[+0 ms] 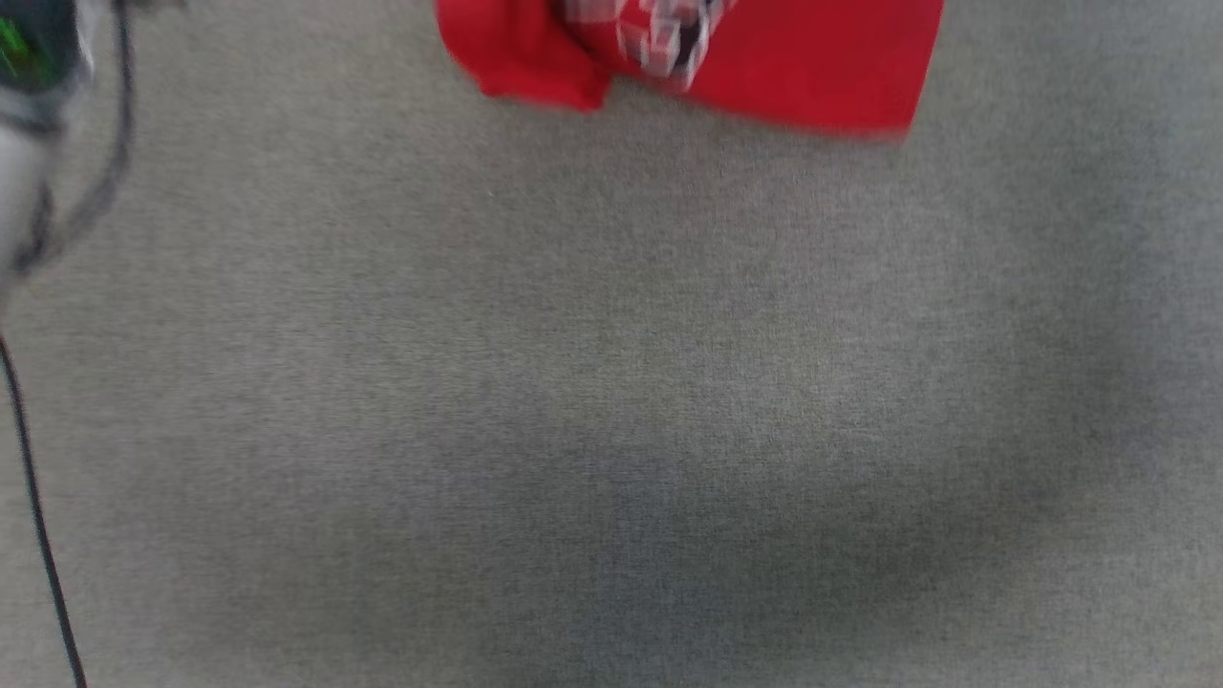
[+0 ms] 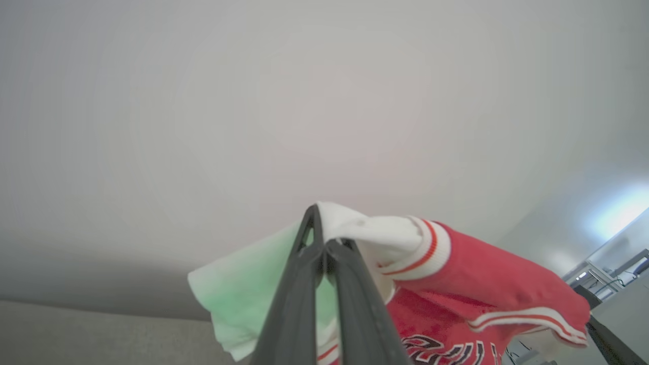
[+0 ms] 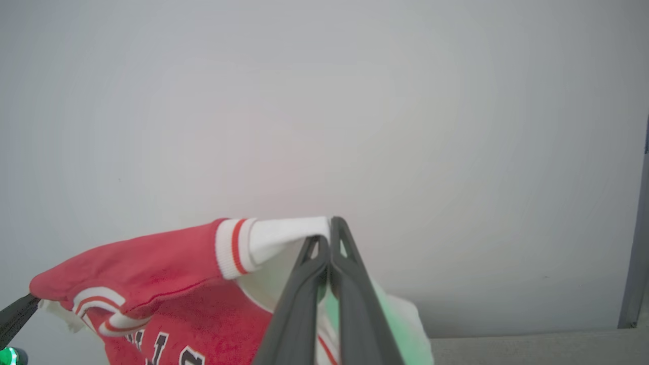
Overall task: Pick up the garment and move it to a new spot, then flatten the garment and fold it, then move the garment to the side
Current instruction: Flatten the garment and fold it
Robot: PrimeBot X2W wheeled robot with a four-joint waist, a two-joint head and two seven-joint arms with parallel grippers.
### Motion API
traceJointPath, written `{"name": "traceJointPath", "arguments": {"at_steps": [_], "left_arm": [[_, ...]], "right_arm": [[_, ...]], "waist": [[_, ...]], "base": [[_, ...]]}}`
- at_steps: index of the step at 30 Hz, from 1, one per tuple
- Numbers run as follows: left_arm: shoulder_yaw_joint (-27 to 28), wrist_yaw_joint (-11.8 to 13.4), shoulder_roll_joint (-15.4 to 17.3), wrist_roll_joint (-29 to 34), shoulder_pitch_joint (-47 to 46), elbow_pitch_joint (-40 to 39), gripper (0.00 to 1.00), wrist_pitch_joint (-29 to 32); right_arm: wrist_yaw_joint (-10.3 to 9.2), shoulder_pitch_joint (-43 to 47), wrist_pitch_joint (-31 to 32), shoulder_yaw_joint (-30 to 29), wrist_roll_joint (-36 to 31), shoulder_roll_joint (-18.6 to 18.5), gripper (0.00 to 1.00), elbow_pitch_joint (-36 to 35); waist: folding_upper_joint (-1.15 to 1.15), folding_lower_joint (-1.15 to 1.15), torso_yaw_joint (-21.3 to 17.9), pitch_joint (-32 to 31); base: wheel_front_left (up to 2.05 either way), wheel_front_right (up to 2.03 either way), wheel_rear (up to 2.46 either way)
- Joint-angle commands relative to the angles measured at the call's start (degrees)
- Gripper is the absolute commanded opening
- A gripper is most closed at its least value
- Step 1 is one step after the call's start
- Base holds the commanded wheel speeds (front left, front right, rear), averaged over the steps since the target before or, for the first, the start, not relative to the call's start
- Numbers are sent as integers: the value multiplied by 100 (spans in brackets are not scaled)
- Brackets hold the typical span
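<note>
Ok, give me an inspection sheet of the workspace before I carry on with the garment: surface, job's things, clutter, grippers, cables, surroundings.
Surface: grey carpet-like surface; the head view is blurred.
Job's things: garment, red with white striped trim, held up by its white parts between both grippers; whether it touches the surface cannot be told.
Clutter: nothing seen.
Grippers: left gripper shut on the garment's white fabric; right gripper shut on it likewise.
Cables: dark cable along the head view's left edge.
Surroundings: plain pale wall; blurred furniture at the left wrist view's far right.
</note>
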Motion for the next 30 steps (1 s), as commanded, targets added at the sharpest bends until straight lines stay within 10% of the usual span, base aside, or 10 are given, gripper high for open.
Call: {"name": "traceJointPath", "arguments": {"at_steps": [1,14,30], "left_arm": [[81,57,-64,71,-390,292,0,-19],[743,-38,-840,142,-2841,1945,0,-214],[910,-59,-275,-587,1576,-1178,0,406]], "right_arm": [[-4,-455,-112,-117,-121,131,0,318],[-9,-3454,-1309,-360,-1170,668,0,2276],[-3,-241,-831,849,-349,-144,0,1179]], "waist": [[0,0,-138,292],[0,0,-185,458],[0,0,88,166]], "base": [[0,0,0],[0,0,0],[0,0,0]]}}
